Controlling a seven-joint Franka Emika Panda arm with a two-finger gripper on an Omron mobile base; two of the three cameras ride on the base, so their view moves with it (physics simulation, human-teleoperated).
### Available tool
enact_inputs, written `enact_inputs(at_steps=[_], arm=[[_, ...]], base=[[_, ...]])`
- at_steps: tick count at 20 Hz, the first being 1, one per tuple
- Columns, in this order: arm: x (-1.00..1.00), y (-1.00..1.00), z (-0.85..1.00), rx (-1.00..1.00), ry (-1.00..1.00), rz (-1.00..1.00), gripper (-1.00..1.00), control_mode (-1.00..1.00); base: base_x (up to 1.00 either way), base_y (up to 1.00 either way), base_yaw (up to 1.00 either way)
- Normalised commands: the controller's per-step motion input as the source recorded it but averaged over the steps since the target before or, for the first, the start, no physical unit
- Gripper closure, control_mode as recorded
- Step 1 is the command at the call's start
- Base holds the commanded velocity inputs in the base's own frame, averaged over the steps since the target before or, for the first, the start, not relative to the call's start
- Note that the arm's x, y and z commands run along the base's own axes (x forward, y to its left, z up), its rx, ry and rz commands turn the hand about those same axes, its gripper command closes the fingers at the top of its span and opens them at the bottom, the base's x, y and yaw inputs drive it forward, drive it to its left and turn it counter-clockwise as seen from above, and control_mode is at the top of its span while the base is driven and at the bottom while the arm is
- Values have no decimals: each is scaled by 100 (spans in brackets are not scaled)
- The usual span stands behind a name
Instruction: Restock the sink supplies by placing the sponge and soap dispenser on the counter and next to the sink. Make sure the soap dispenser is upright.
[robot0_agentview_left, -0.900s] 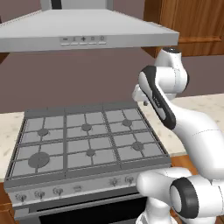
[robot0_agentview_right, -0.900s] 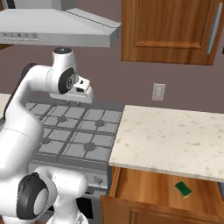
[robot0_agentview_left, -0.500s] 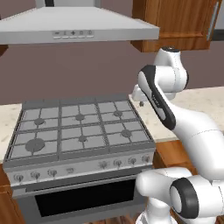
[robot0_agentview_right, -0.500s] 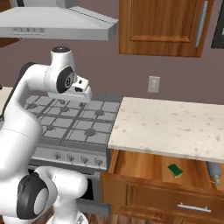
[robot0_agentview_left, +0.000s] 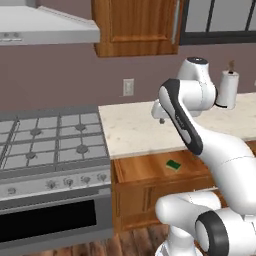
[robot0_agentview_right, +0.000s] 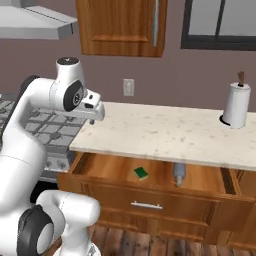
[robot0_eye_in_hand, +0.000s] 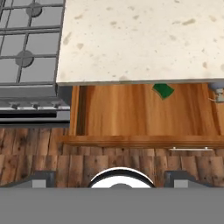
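Note:
The green sponge (robot0_agentview_left: 173, 164) (robot0_agentview_right: 141, 173) (robot0_eye_in_hand: 163, 90) lies flat in an open wooden drawer below the counter (robot0_agentview_left: 130, 127) (robot0_agentview_right: 165, 132) (robot0_eye_in_hand: 140, 39). To its right in the same drawer, the blue-grey soap dispenser (robot0_agentview_right: 179, 173) (robot0_eye_in_hand: 216, 89) lies on its side, partly tucked under the counter's edge. My gripper (robot0_agentview_left: 160, 116) (robot0_agentview_right: 95, 114) (robot0_eye_in_hand: 111, 179) hangs high over the counter's left front edge, open and empty, well above both things. The sink is out of view.
A gas stove (robot0_agentview_left: 45, 140) (robot0_eye_in_hand: 26, 48) adjoins the counter on the left. A white paper-towel roll (robot0_agentview_left: 228, 90) (robot0_agentview_right: 236, 105) stands at the counter's far right. The drawer front (robot0_agentview_right: 150, 202) juts out over the wooden floor (robot0_eye_in_hand: 52, 157).
The whole picture has shifted: the base drove to the right, so the stove slid left and the counter, open drawer and towel roll came into view. The arm keeps its pose.

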Motion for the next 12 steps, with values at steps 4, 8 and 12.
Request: enact_inputs(at_steps=[4, 8, 12], arm=[[0, 0, 0, 0, 0, 0, -100, 100], [0, 0, 0, 0, 0, 0, -100, 100], [0, 0, 0, 0, 0, 0, -100, 100]], base=[[0, -92, 0], [0, -79, 0], [-15, -58, 0]])
